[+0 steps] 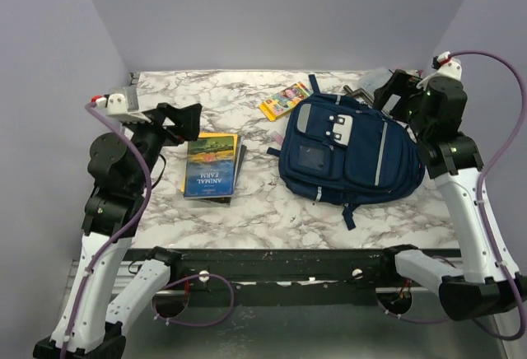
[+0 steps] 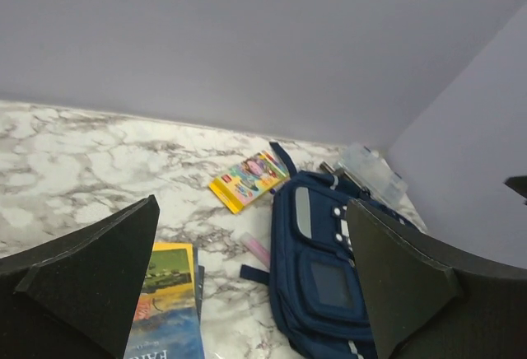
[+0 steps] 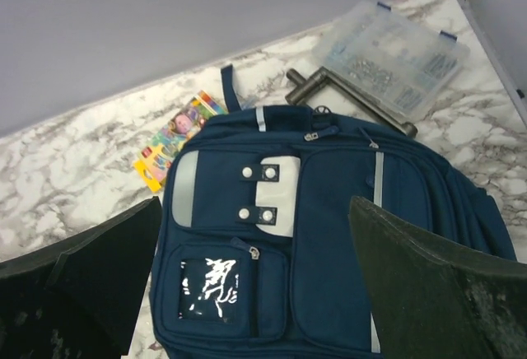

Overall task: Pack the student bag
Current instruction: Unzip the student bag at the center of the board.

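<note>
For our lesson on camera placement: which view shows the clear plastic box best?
Right wrist view: the clear plastic box sits close, nearly whole, beyond the backpack. The left wrist view shows it small and far; the top view, only a sliver.

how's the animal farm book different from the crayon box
Size: the Animal Farm book is clearly bigger than the crayon box.
Colour: the book's cover is mostly blue with a yellow band; the crayon box is yellow with bright multicolour print.
Pose: the book lies on the left, roughly square to the near edge; the crayon box lies diagonally at the back, beside the top of the student bag.
Shared: both lie flat, outside the bag.
</note>
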